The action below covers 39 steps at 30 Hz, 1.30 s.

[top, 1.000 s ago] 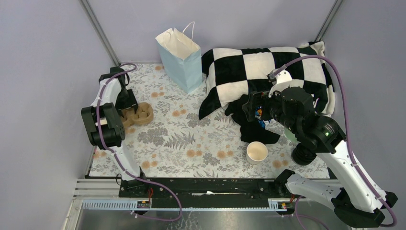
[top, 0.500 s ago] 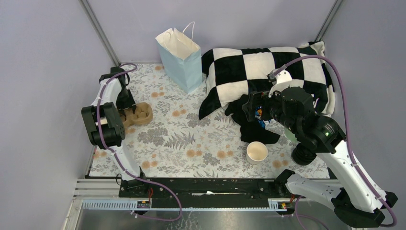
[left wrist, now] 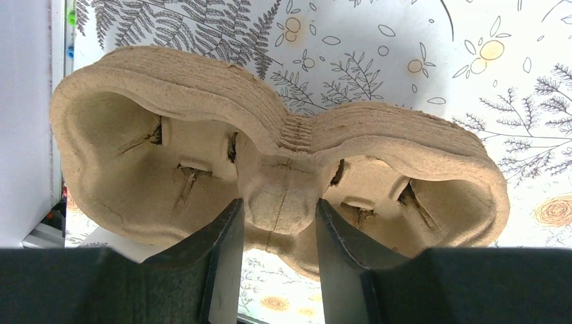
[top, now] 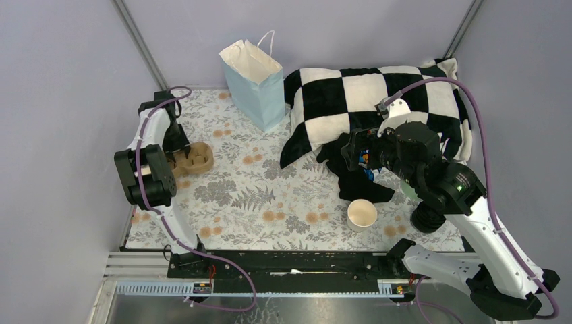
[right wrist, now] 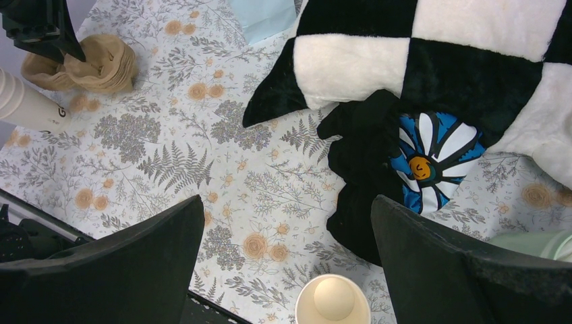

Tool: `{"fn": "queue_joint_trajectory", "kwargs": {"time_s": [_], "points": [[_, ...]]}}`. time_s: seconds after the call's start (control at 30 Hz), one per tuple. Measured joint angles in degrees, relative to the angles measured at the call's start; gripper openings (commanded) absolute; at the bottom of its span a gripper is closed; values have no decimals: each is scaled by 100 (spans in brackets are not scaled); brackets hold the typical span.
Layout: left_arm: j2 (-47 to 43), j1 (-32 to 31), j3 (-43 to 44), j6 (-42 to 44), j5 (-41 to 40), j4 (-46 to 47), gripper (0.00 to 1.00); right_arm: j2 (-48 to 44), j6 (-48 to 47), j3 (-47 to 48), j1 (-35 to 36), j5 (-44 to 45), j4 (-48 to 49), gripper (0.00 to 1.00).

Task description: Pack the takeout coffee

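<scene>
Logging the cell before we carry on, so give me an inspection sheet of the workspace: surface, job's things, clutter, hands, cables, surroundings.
Surface: floral tablecloth, flat, no spills seen.
Job's things: paper cup, upright, lidless, empty, near the front edge; black lids stacked at front right.
Clutter: cup carriers stacked at left; blue paper bag upright at back; checkered blanket at back right; black cloth with a flower print beside it; stacked cups; mint-green cup, partly visible.
Hands: left hand closed on the carriers' centre ridge; right hand open above the table, holding nothing.
Cables: purple cables looped along both arms.
Surroundings: plain grey walls.
</scene>
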Motion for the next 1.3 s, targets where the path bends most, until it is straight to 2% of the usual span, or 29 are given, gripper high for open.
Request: {"fn": "queue_joint_trajectory", "kwargs": {"time_s": [0.47, 0.77, 0.93, 0.97, 1.0, 1.07, 1.1, 1.3], "points": [[0, -76, 175, -149, 85, -262, 0, 0, 2, 0, 0, -15, 11, 100], [-155, -791, 297, -175, -549, -105, 0, 15, 24, 0, 0, -44, 74, 100], [-184, -529, 111, -269, -44, 11, 0, 22, 26, 0, 0, -42, 76, 100], [-184, -459, 52, -282, 0, 33, 2, 22, 26, 0, 0, -42, 74, 100], [-184, -361, -39, -302, 46, 55, 8, 22, 35, 0, 0, -42, 74, 100], [-184, -258, -162, -343, 66, 42, 30, 17, 44, 0, 0, -42, 76, 100], [-184, -234, -208, -372, 57, 28, 36, 17, 44, 0, 0, -42, 76, 100], [-264, -540, -229, -490, 55, 48, 51, 17, 44, 0, 0, -42, 76, 100]]}}
